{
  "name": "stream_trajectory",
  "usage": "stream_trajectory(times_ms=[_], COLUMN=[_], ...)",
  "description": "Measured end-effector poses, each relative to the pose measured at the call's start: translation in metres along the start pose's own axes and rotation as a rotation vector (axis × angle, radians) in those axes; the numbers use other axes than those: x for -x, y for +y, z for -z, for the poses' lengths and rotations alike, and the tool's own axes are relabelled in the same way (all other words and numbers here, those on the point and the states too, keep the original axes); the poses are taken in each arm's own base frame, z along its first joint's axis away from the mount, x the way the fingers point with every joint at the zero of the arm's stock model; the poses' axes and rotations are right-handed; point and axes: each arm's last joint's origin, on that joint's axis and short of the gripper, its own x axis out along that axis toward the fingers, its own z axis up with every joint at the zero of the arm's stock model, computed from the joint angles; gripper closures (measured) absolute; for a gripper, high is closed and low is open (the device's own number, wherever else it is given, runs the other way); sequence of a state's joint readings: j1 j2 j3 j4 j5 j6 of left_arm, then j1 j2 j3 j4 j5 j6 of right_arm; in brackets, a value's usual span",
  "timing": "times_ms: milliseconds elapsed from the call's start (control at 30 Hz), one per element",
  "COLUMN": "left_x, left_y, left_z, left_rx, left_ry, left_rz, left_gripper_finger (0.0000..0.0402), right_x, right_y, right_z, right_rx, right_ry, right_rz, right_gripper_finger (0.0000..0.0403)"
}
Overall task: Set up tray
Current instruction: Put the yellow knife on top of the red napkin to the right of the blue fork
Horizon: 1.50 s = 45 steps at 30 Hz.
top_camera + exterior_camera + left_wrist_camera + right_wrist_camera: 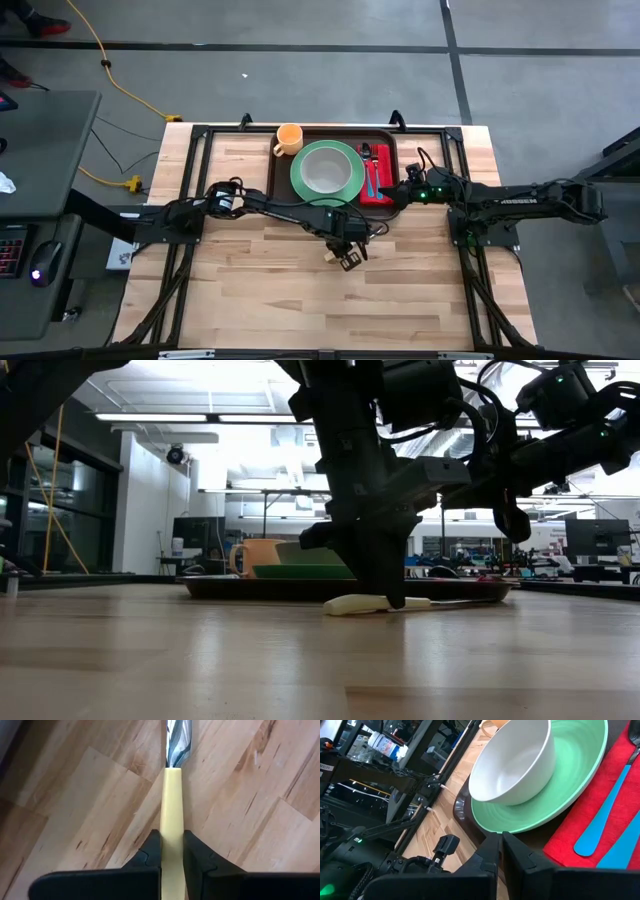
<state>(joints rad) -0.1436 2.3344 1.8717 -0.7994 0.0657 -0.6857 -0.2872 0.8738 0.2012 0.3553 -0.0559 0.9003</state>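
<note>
**Cream-handled knife gripped on the table; tray set at the far edge**

Cream plastic fills the left wrist view: the handle of a knife (172, 820) is seen clamped between the two dark fingers (150, 850) of the left gripper (349, 258), with the metal blade pointing away over the wood. From largest to smallest, the scene is laid out as follows. A wooden table (280, 290) is spanned by both dark arms. The tray (281, 172), dark brown with a raised rim, is placed at the far middle of the table. On it a round green plate (343, 182) is set, and a white bowl (512, 762) is carried on the plate. A red napkin (384, 158) is laid on the tray just beside the plate, with blue cutlery (605, 815) resting on it. An orange mug (288, 138) is stood at the tray's far left corner. The left gripper is lowered to the table surface near the middle, well apart from the tray. The right gripper (396, 193) is held at the tray's near right corner, beside the napkin, its fingers pressed together with nothing between them.
</note>
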Motion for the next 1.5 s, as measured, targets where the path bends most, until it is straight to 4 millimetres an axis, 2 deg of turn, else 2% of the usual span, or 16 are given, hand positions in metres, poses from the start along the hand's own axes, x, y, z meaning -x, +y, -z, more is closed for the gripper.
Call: stream_trajectory(times_ms=[300,633,1000,1367,1500], left_x=[0.0,0.023,0.028,0.03,0.037], left_y=[-0.007,-0.029,-0.031,-0.034,-0.035], left_z=[0.006,0.001,0.009,0.014,0.013], left_rx=[-0.016,-0.068,-0.062,-0.033,-0.017], left_ry=[0.026,0.007,0.033,0.06,0.049], left_rz=[0.028,0.054,-0.022,-0.011,-0.003], left_gripper_finger=[0.0339,0.034,0.034,0.034,0.034], right_x=[0.0,0.0,0.0,0.0,0.0], right_y=[0.0,-0.003,-0.005,-0.007,-0.007], right_z=[0.0,0.003,0.005,0.006,0.006], right_rx=[-0.027,-0.029,-0.021,-0.022,-0.022], right_ry=[0.009,0.049,0.067,0.075,0.075], right_rz=[-0.006,0.012,0.042,0.056,0.056], right_gripper_finger=[0.0402,0.0402,0.0402,0.0402,0.0402])
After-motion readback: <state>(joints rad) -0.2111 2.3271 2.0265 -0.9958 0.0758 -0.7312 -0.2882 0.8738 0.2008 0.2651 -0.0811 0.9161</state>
